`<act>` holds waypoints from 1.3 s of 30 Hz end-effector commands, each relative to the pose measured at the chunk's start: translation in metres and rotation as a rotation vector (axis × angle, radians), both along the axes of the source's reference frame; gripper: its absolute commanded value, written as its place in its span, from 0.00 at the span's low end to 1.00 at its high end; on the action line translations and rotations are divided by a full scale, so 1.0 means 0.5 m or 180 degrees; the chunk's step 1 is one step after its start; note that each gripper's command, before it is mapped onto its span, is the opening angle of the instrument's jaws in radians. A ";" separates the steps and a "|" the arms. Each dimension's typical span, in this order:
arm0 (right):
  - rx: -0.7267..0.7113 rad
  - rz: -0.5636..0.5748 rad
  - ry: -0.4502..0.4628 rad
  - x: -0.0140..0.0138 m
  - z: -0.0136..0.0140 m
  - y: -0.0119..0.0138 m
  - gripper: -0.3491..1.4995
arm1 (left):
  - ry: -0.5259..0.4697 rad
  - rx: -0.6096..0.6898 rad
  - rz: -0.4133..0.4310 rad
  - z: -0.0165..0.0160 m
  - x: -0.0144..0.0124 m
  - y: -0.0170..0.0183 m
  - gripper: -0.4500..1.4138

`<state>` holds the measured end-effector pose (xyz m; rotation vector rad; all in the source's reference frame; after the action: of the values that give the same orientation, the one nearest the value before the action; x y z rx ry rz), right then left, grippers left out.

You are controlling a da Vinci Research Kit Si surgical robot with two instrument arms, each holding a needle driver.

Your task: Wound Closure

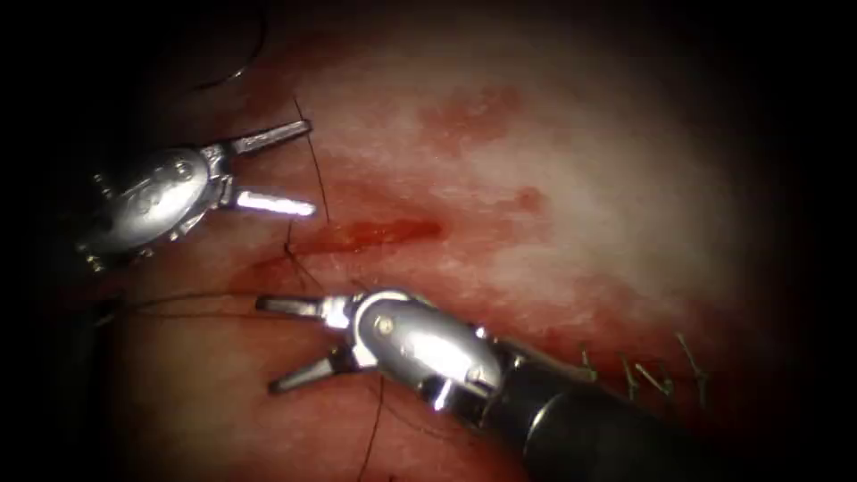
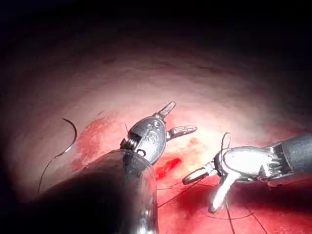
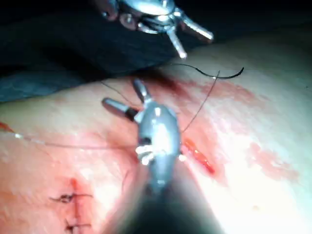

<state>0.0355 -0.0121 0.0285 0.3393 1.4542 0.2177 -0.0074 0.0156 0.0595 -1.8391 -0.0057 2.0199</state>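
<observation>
Needle (image 2: 72, 134) loose, beyond left tool (image 2: 176, 120)

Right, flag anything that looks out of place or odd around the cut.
The needle lies loose on the tissue, away from the cut, held by neither tool. The left tool and right tool both have open jaws, holding nothing. Thread trails slack across the tissue, and red fluid stains it.

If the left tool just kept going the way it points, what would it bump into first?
Probably the thread, a dark strand crossing just beyond the open, empty left tool. Past it lies bare tissue. Depth is unclear, so it might pass above the strand.
</observation>
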 end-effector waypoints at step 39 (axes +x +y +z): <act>-0.2845 -0.0014 -0.1108 0.0062 -0.0095 -0.0001 0.99 | -0.0059 0.0084 0.0100 0.0004 -0.0029 0.0033 0.41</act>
<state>0.0376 -0.0125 0.0236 -0.4065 1.0615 -0.3715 -0.0083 0.0169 0.0591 -1.8500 -0.0651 2.0136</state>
